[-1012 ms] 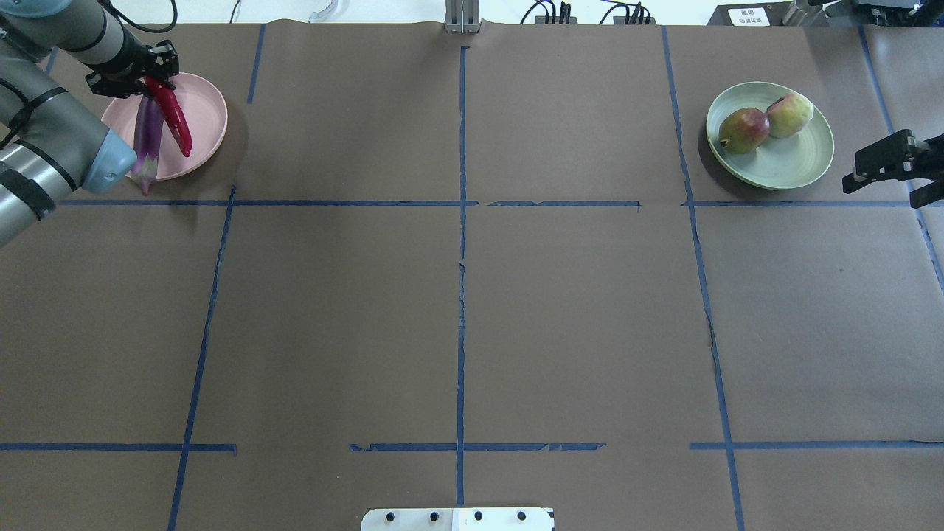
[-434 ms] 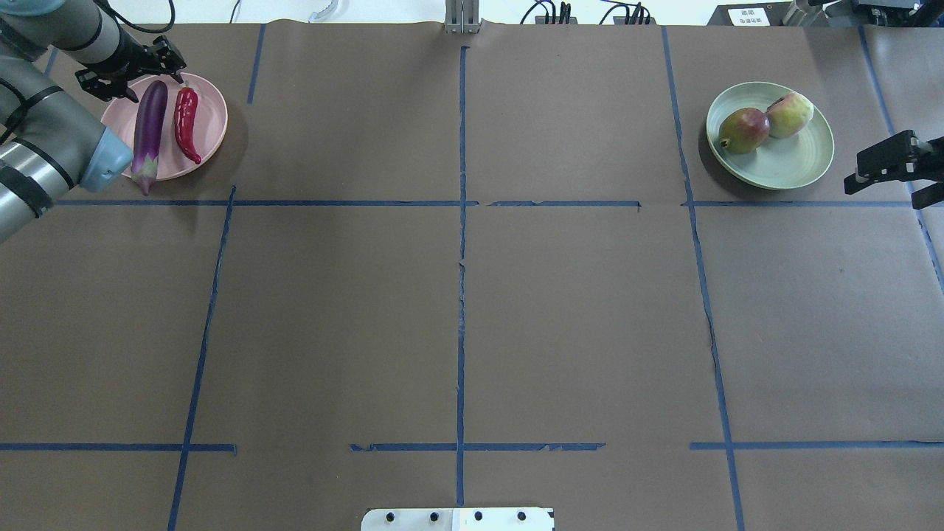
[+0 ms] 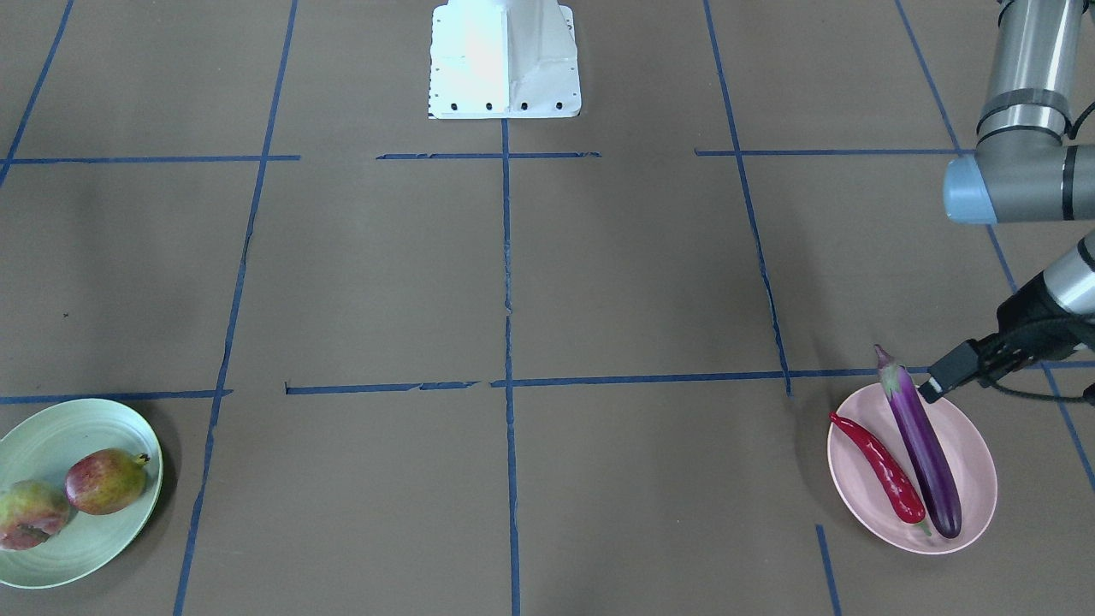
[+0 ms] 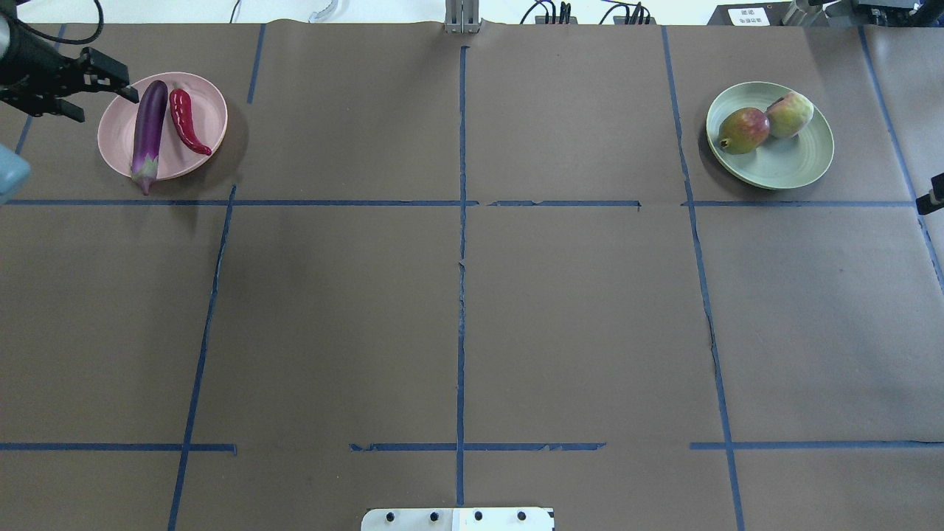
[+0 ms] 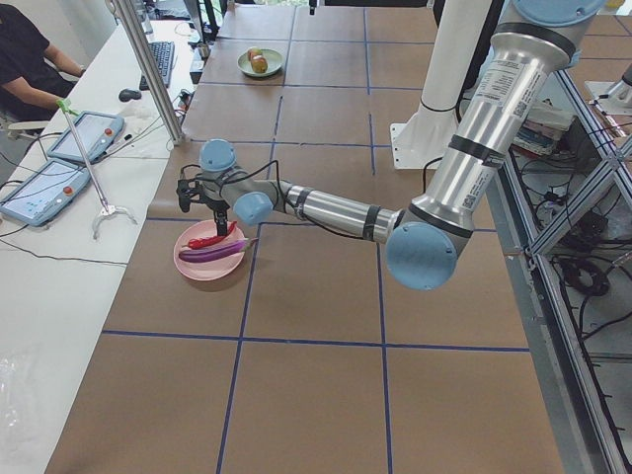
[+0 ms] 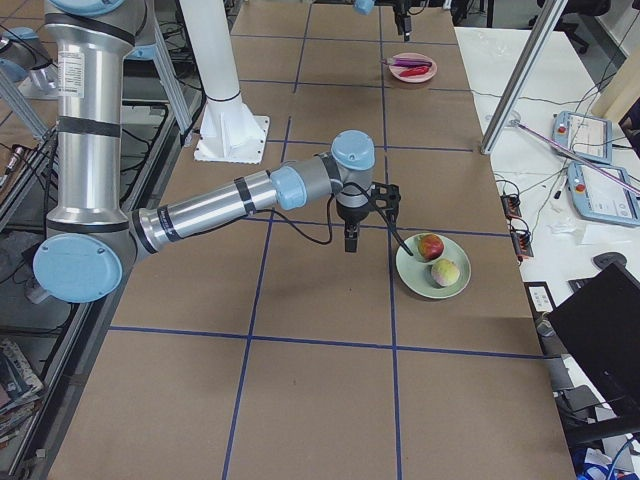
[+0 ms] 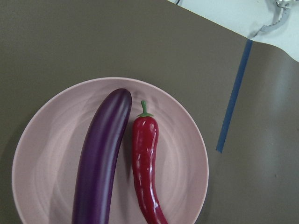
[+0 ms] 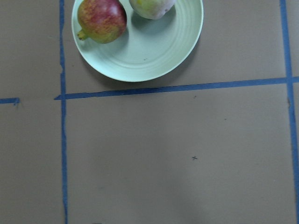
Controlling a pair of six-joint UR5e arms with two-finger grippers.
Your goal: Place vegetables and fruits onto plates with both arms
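The purple eggplant (image 4: 150, 129) and the red chili (image 4: 186, 122) lie side by side on the pink plate (image 4: 206, 103). Both fill the left wrist view, eggplant (image 7: 100, 158) left of chili (image 7: 145, 163). My left gripper (image 4: 109, 105) is open and empty at the plate's far-left rim, one finger close to the eggplant's blunt end. The dark red fruit (image 4: 745, 129) and the pale apple-like fruit (image 4: 790, 114) sit touching on the mint green plate (image 4: 789, 162). My right gripper (image 4: 931, 195) is open and empty right of that plate, mostly past the view's edge.
The white pedestal base (image 3: 505, 60) stands at the robot's side of the table. Blue tape lines grid the brown table cover. A metal post (image 4: 462, 15) and cables sit at the far edge. An operator's desk with tablets (image 5: 84, 133) runs along the far side.
My left gripper has let go of the chili, which now lies on the pink plate, and has drawn back to the left. My right gripper has moved right, almost out of view.
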